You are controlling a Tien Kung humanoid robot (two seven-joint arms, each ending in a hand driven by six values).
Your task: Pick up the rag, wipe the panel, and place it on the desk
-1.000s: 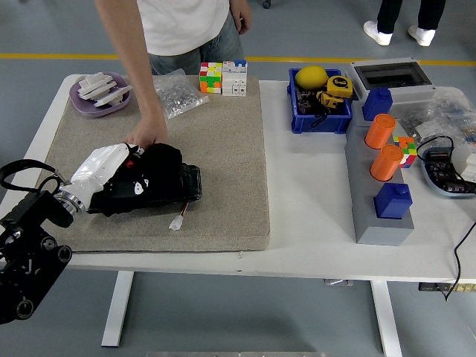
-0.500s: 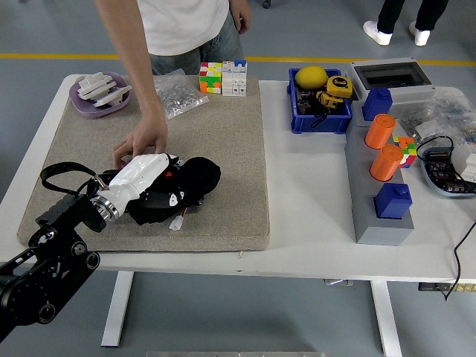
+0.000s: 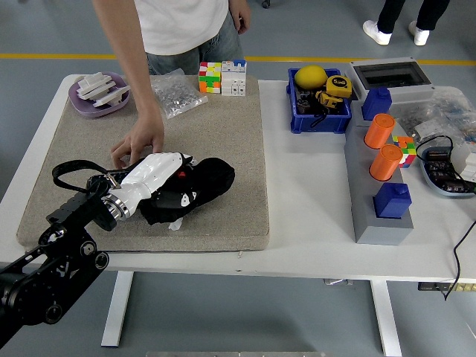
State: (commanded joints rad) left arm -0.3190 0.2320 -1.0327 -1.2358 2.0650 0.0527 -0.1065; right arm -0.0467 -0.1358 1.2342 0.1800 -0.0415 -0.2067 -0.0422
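A black rag lies bunched on the beige mat, left of the middle. My left hand, white with a black arm behind it, lies on the rag's left part with its fingers curled into the cloth. The black panel is almost wholly hidden under rag and hand; only a small white plug pokes out at the front. A person at the far side presses one hand onto the mat just behind my hand.
A purple dish, a clear bag and colour cubes line the mat's far edge. To the right stand a blue bin and a grey block with orange cylinders and blue boxes.
My left hand has slid rightward and toward the near edge with the rag, dragging it over the panel. The person's hand shifted left, toward the panel's left end.
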